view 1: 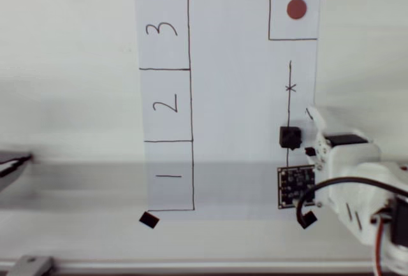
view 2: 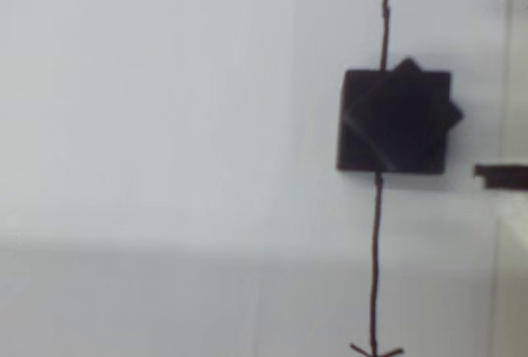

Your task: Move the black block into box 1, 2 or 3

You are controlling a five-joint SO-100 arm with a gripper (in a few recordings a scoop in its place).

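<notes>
- Overhead view: I see the block (view 1: 290,137) sitting on the pen line (view 1: 289,91) drawn down the right part of the paper (view 1: 229,97), which I take as its start mark; it is just left of my gripper (view 1: 310,152) and apart from it, not lifted
- The arm (view 1: 357,187) comes in from the lower right and leans over the paper's right edge, its white head angled up and left towards the block; a black cable loops beneath it
- The circuit board (view 1: 295,187) seen just below the block is mounted on the head and moves with it, so it is not an obstacle
- Boxes 1, 2 and 3 are stacked down the paper's left side, well apart from the gripper; box 2 (view 1: 166,105) is roughly level with the block, straight across to the left, which makes it the shortest carry
- The red dot square (view 1: 294,9) is far above the gripper and no part of my job
- Tape squares (view 1: 148,220) pin the paper's corners
- The fingers are apart
- Wrist view: the block (view 2: 396,122) is right of centre, resting on the line (view 2: 376,258), so I am looking down on it but not centred
- A dark finger tip (view 2: 502,176) pokes in at the right edge, beside the block and clear of it; the gap between the fingers is out of frame, but nothing is gripped and the fingers are open
</notes>
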